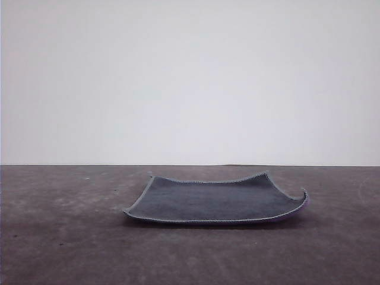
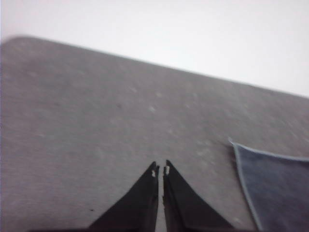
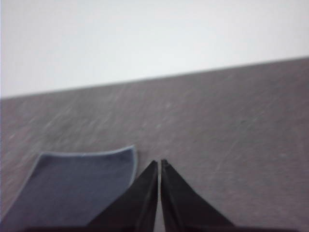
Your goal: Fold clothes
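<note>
A: Cloth [image 1: 214, 202], one item: small, square, dark grey-blue face up, light grey stitched edging. Position?

B: Flat on the table [image 1: 59, 249], about midway between its left and right sides in the front view, nearer the far edge than the near one. Far corners curl slightly up; the near right corner lifts and shows a sliver of purple underneath.

A: Room around it?

B: Bare grey tabletop on every side, with wide strips to the left, right and front. Behind the far edge, a plain white wall [image 1: 190, 77].

A: Left gripper [image 2: 161, 170]?

B: Two black tapered fingers [image 2: 142, 203] pressed nearly together, only a hairline gap between them, holding nothing. High above the table, well away from the cloth, not touching.

A: Right gripper [image 3: 158, 164]?

B: Same state: fingers [image 3: 181, 203] closed to a thin slit, nothing held. High above the table, well away from the cloth; the tips do not touch it.
</note>
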{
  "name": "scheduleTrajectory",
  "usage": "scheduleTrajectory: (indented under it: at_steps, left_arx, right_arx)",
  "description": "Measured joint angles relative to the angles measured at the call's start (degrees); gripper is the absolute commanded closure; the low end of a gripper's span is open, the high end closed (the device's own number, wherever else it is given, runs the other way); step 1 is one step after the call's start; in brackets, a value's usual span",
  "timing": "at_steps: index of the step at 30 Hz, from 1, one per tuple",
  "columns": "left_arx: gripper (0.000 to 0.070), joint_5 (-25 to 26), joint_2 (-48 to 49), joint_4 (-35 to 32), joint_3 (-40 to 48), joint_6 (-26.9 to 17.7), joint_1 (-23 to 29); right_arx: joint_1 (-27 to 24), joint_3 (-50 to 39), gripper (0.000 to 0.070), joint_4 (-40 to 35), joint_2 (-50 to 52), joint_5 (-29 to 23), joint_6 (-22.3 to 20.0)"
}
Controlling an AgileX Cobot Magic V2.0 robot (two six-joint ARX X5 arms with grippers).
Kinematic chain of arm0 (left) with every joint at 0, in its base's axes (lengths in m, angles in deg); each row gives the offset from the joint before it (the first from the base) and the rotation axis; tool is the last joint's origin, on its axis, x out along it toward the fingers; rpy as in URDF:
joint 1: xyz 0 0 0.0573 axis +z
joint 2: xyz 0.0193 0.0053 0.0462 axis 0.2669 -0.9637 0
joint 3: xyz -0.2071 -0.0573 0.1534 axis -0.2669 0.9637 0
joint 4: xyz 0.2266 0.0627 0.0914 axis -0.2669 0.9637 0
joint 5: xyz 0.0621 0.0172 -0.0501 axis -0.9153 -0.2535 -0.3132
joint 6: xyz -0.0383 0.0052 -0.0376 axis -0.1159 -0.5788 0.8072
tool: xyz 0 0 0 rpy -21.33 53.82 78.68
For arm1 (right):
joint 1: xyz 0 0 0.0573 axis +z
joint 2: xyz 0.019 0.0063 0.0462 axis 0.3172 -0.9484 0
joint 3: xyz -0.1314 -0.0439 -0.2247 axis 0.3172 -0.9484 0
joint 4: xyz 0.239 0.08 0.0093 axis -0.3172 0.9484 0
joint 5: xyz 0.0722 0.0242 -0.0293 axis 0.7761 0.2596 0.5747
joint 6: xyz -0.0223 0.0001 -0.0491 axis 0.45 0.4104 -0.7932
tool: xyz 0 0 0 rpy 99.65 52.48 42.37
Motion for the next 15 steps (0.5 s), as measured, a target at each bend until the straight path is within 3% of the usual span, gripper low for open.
scheduleTrajectory:
  at_steps: [3,9,15]
  left_arx:
    - [0.0699,4.01,-9.35,4.11,-7.94,-0.66,0.0]
    - [0.0698,14.75,-27.73,6.65,-19.21,-3.32,-0.07]
    - [0.0698,20.17,-41.3,7.18,-27.22,-4.2,-1.6]
  right_arx:
    - [0.0,8.43,0.0696,2.71,-10.45,4.85,-2.22]
    - [0.02,20.03,0.0696,3.06,-28.55,19.92,-6.85]
    - [0.11,27.02,0.0696,4.34,-39.96,20.05,-7.93]
